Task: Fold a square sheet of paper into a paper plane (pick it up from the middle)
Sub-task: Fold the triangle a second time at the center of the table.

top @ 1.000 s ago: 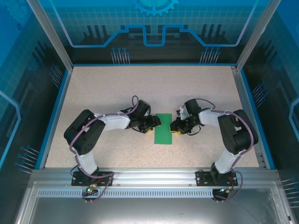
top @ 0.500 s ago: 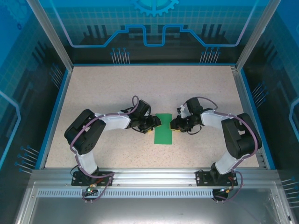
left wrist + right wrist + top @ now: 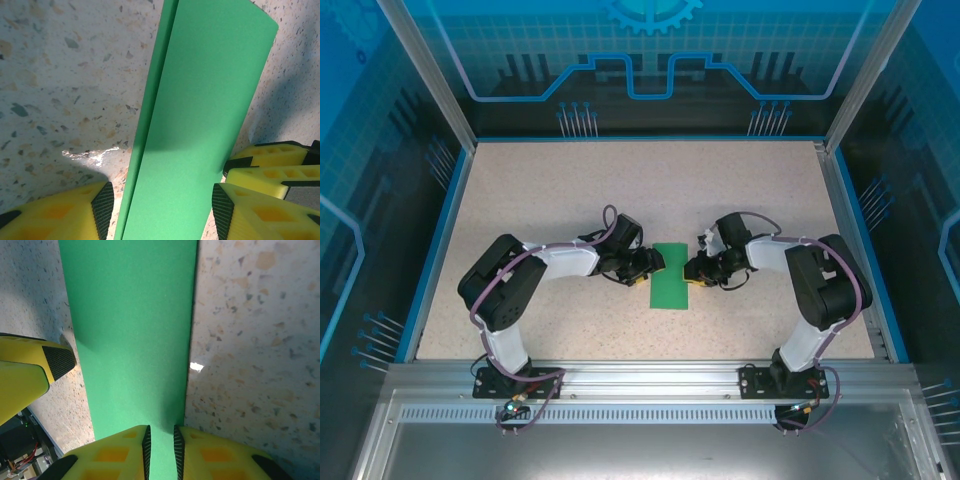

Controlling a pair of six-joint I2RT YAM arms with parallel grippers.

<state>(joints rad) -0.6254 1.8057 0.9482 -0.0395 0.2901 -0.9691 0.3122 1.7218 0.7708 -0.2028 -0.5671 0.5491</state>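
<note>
**Left gripper (image 3: 159, 210) spread wide astride the green sheet (image 3: 200, 110); right gripper (image 3: 160, 445) drawn almost closed**

Seen from its own wrist, the left gripper is released. Its two yellow fingers (image 3: 70, 217) stand far apart and the sheet runs up between them. Each black pad sits just beside a long edge, with a sliver of table showing on either side, so nothing is grasped. In that same view the right gripper's yellow fingers (image 3: 270, 172) lie just beside the sheet's right-hand edge.

From the right wrist, that gripper's pads are pulled nearly together, with only a narrow slit between them and green showing in it. The tips are partway along the sheet's length, close to its right edge. Whether they nip a layer or merely press on it, I cannot tell. One left finger, black pad forward, rests at the left, just beside the opposite long edge.

The sheet is folded into a long rectangle of two layers; in the left wrist view the lower layer peeks out as a thin strip along the left side. It lies flat on the speckled table (image 3: 540, 190).

From above, it sits near the table's middle, between the two grippers, which meet its left and right edges toward its far half — both arms bent inward.
</note>
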